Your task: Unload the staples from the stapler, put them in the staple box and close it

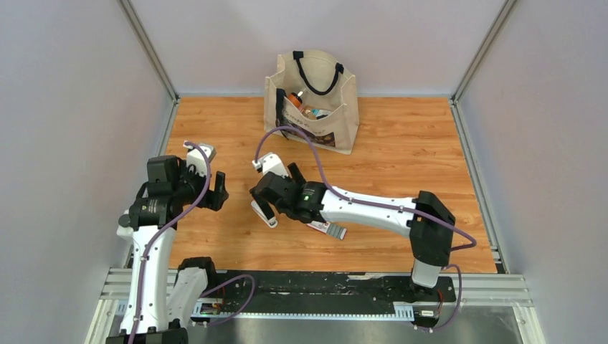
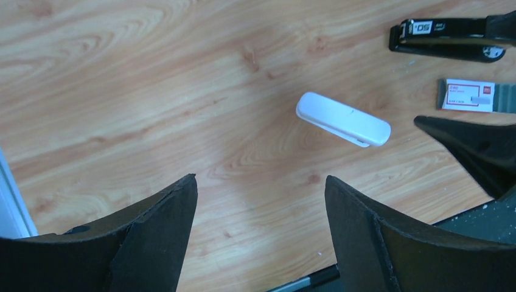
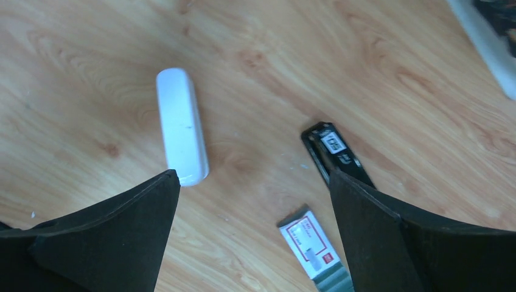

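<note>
Right arm stretches left over the table (image 1: 401, 143), right gripper (image 3: 253, 182) released by the stapler (image 3: 333, 152); left arm bent, left gripper (image 2: 260, 182) released.

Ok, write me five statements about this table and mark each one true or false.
1. The left gripper and the right gripper are both open and empty. True.
2. The white oblong object lies flat on the table, apart from the stapler. True.
3. The stapler lies inside the tote bag. False: it lies on the table.
4. The right gripper clamps the red-and-white box. False: the box lies free near the stapler.
5. The tote bag stands upright. True.
</note>
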`<state>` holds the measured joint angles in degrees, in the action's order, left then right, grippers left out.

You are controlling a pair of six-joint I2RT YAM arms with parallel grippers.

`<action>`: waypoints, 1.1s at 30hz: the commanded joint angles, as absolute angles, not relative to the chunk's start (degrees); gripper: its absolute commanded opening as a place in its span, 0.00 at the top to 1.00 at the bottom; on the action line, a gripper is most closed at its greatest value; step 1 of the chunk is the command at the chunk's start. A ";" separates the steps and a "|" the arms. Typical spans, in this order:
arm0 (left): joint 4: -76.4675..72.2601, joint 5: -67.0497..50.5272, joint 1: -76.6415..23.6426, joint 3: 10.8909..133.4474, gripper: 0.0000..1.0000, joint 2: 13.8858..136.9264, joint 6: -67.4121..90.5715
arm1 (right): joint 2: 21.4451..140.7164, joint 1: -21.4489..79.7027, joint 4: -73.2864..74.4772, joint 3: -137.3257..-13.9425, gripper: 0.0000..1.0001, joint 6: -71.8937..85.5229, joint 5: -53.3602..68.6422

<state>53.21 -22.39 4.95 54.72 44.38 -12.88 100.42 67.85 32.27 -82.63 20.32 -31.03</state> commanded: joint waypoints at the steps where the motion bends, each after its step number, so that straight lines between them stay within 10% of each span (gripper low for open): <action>1: 52.38 -21.62 4.92 52.21 0.15 42.89 -10.99 | 105.10 68.64 31.82 -87.54 0.00 16.70 -25.41; 33: 53.88 -28.04 16.35 51.94 0.13 45.26 -14.06 | 120.41 64.34 33.66 -96.59 0.34 11.51 -2.81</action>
